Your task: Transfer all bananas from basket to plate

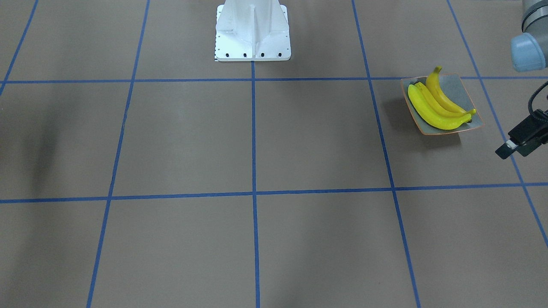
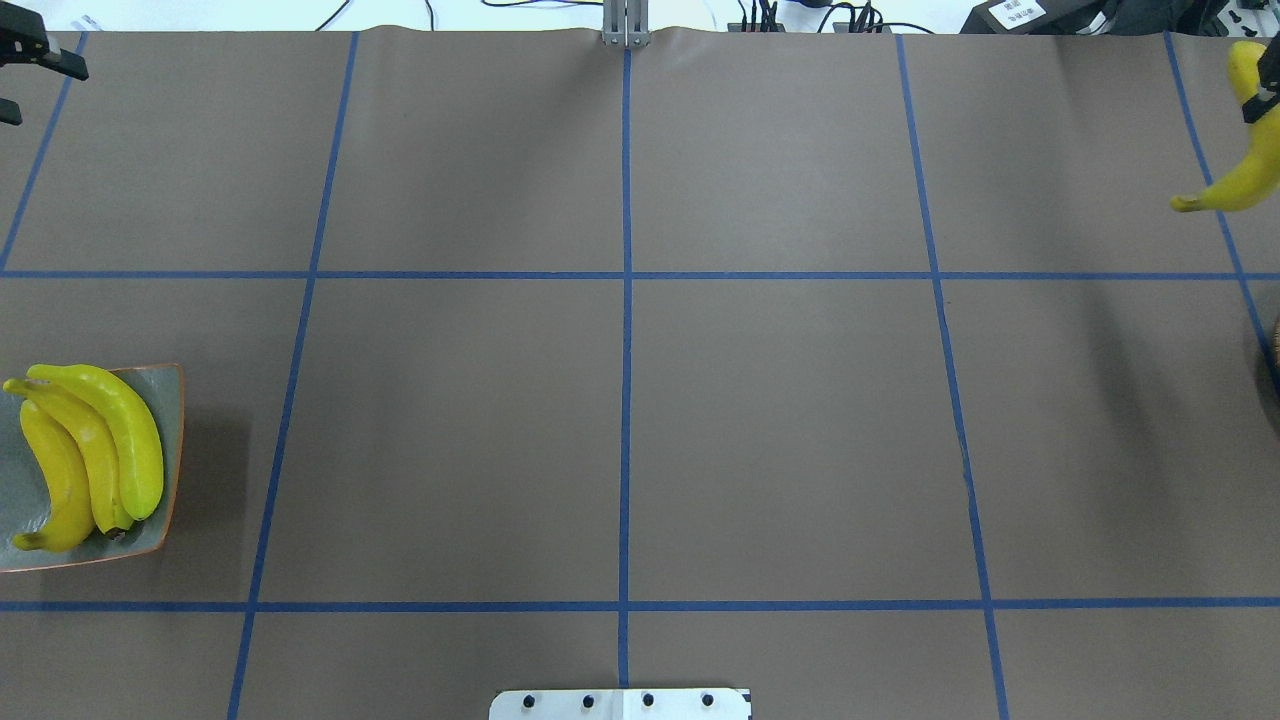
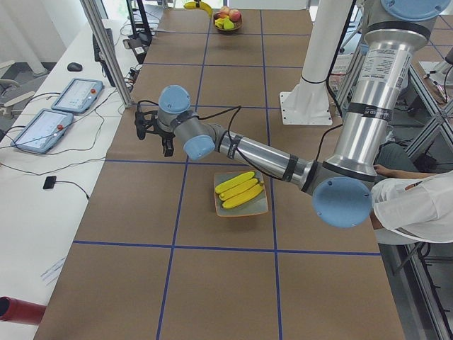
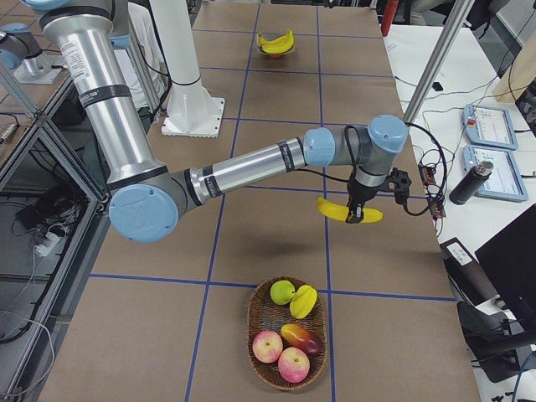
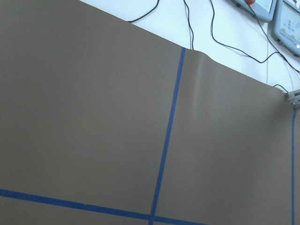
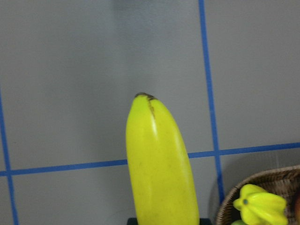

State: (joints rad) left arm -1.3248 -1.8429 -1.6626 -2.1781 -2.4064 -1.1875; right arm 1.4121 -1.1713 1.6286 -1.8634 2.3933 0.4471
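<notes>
**Work surface and room.** The table [image 2: 780, 430] is covered by a matt brown mat, slightly rippled at its far edge and divided into large rectangles by blue tape lines [image 2: 626, 400]. The robot's white metal pedestal [image 1: 252, 34] is bolted at top centre of the front-facing view. A white side bench [image 3: 42, 212] along the left of the left-end view carries cables and flat control tablets [image 4: 490, 126].

**Objects.** The plate [image 1: 462, 87] is square, glossy and grey-green with an orange-brown rim. It sits at the right of the front-facing view and holds three smooth, curved yellow bananas [image 1: 432, 109] lying side by side and touching. A fourth banana [image 4: 347, 212] hangs above the mat, clamped between the jaws of the right gripper [image 4: 355, 216], right of centre in the right-end view. It is near the oval woven wicker basket [image 4: 266, 377] of other fruit at the bottom of that view. The left gripper [image 3: 154, 134] hovers with its jaws spread and nothing between them, up and to the left of the plate in the left-end view.
</notes>
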